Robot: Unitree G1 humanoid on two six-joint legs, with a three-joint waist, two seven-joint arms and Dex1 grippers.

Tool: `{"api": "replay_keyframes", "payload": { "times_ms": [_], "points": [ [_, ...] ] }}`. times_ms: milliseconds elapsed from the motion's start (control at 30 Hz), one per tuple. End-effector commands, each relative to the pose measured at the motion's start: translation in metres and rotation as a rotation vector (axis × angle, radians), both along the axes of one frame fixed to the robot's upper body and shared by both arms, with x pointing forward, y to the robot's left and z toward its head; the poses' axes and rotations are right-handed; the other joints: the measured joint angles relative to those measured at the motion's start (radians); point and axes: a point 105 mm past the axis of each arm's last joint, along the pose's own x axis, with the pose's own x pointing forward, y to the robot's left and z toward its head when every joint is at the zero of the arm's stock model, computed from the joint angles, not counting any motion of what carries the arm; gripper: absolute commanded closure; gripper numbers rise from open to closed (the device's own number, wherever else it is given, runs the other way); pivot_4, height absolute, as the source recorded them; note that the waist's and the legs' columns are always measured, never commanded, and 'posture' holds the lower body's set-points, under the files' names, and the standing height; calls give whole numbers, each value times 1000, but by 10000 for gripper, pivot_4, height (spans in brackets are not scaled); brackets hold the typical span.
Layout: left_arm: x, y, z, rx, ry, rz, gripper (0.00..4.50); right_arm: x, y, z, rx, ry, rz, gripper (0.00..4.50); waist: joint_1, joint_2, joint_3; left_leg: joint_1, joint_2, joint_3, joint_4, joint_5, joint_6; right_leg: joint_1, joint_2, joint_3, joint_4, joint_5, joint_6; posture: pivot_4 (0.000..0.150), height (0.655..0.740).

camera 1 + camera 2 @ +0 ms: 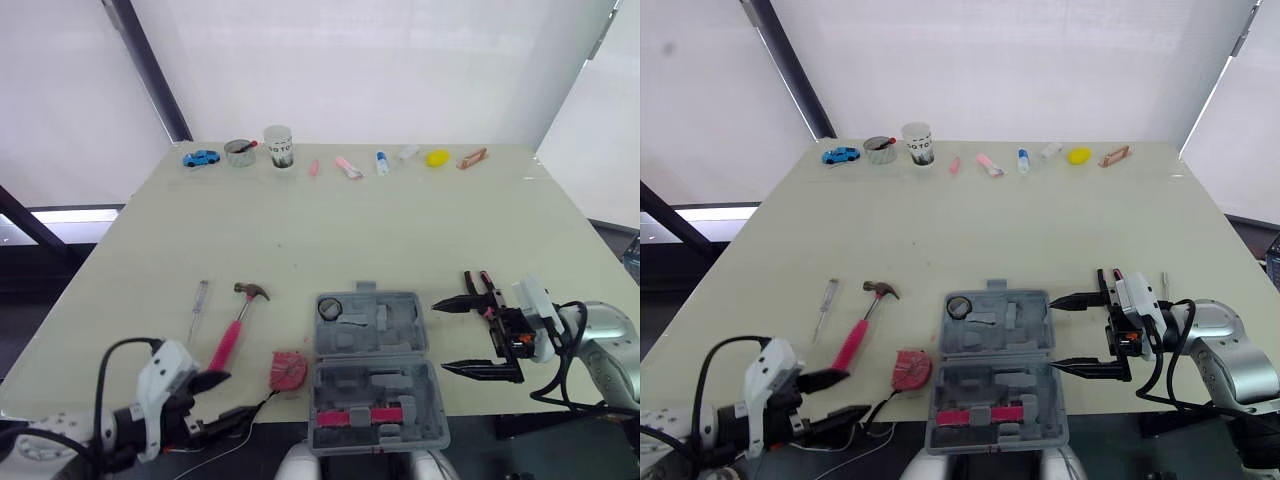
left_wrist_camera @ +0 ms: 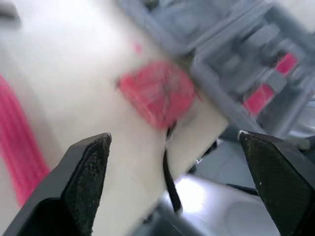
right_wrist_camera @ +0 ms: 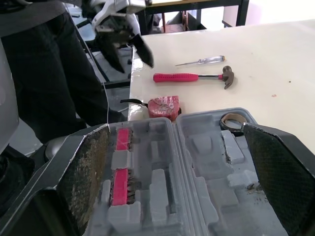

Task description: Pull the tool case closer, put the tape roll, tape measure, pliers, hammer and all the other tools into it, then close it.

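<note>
The grey tool case [image 1: 372, 345] lies open at the table's front edge, with a tape roll [image 1: 330, 308] in its far half and a pink-handled tool [image 1: 365, 415] in its near half. Left of it rest a red tape measure [image 1: 289, 369], a pink-handled hammer [image 1: 235, 325] and a screwdriver [image 1: 197, 310]. Pink-handled pliers [image 1: 487, 288] lie just beyond my right gripper [image 1: 440, 336], which is open beside the case's right edge, its fingers pointing at the case. My left gripper [image 1: 232, 397] is open at the front edge, just left of the tape measure [image 2: 157, 93].
Along the far edge stand a blue toy car [image 1: 201, 158], a tin [image 1: 240, 152], a cup [image 1: 278, 146], several small tubes and a yellow object [image 1: 437, 158]. The case overhangs the table's front edge [image 1: 470, 398]. A black strap hangs from the tape measure.
</note>
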Motion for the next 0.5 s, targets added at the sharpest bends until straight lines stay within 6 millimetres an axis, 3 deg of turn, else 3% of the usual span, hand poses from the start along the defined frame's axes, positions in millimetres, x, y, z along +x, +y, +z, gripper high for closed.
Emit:
{"api": "replay_keyframes", "payload": {
  "times_ms": [33,267,500],
  "points": [
    [3,-6,-1,14,-38,-151,536,-1,-2,10,9,-50,-5,0,0,0,0,0,0,0,0,0,0,0,0,0,0,0,0,1500,7400],
    [41,-13,-13,108,-106,-406,536,-5,-2,13,6,-47,-12,0,5,0,0,-1,0,0,0,0,0,0,0,0,1,0,0,1500,7400],
    [59,-21,-19,160,-128,-556,536,-9,-4,14,6,-39,-32,0,-3,0,1,-1,0,1,0,0,0,-1,1,0,1,3,5,1500,7400]
  ]
}}
